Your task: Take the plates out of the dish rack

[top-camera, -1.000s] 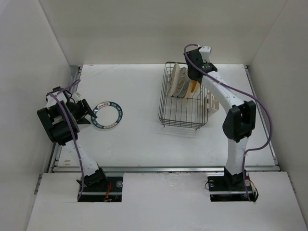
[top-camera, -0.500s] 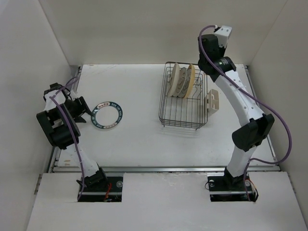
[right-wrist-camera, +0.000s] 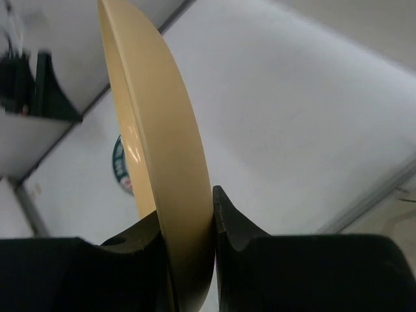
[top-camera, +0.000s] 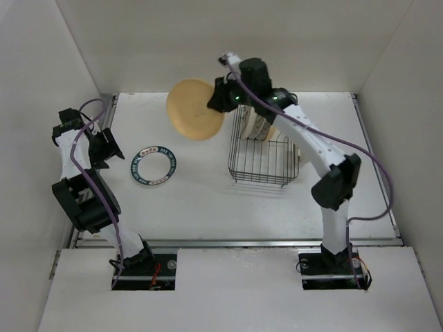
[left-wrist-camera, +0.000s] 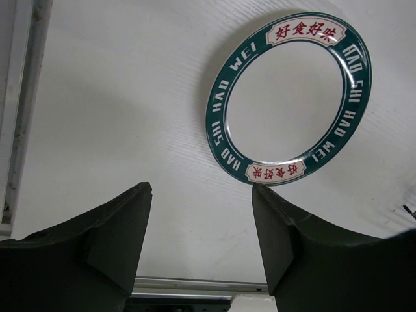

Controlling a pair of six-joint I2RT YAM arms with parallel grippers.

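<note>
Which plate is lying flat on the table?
The teal-rimmed plate; the yellow plate is held aloft by the right gripper, the others stand in the dish rack.

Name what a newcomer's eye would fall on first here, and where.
The yellow-orange plate, gripped by its edge in the right gripper, hangs in the air left of the dish rack. On the table lies a teal-rimmed plate, flat, just ahead of the open left gripper.

yellow-orange plate: plain | teal-rimmed plate: white centre, white lettering | dish rack: dark wire
</note>
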